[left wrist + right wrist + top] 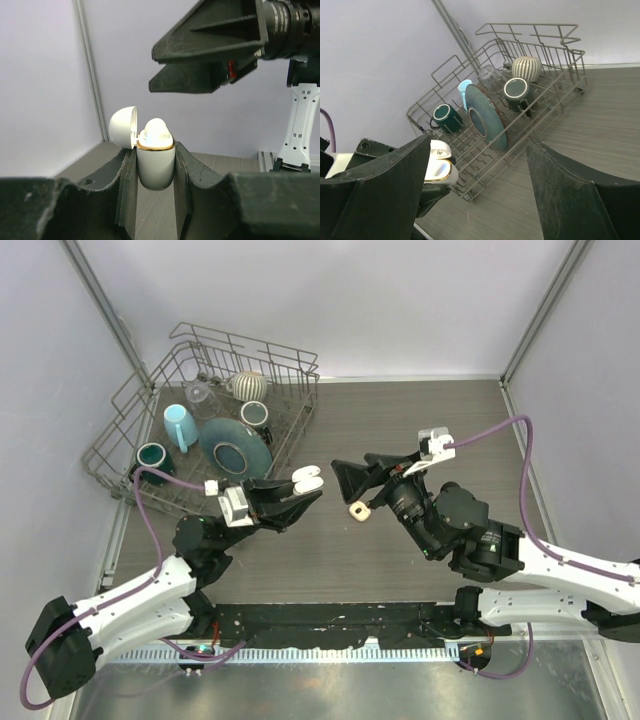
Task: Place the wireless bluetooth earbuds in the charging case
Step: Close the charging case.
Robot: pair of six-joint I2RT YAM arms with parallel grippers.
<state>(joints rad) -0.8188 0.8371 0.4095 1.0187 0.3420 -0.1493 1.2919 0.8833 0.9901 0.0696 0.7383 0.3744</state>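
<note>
Earbud (157,131) seated in the open charging case (155,170), which the left gripper (155,152) clamps, lies just beside the right gripper (152,70), its jaws spread and empty.

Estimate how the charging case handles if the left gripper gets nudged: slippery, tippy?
Probably slippery: the charging case has a smooth, rounded shell, pinched only at its sides by the left gripper. Its open lid likely flaps if bumped. Set down, the rounded bottom would probably tip.
</note>
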